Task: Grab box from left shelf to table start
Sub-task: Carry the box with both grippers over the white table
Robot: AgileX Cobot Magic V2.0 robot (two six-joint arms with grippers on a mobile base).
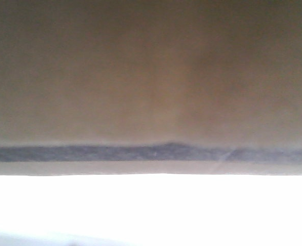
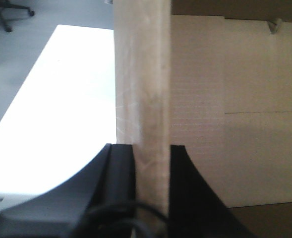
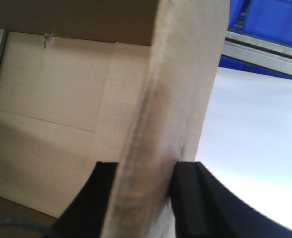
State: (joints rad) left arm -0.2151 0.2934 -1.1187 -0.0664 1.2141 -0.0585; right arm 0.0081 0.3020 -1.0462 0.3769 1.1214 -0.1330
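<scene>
1. Left wrist view: my left fingers (image 2: 120,168) clamp a wall of the box (image 2: 141,74).
2. Right fingers (image 3: 186,191) pinch another wall.
3. Front view: box fills the top, white surface (image 1: 151,210) below; contact unclear.

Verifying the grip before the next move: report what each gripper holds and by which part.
Both hold the box. The left gripper pinches one side wall's rim from inside and outside; the right gripper pinches another wall likewise.
</scene>
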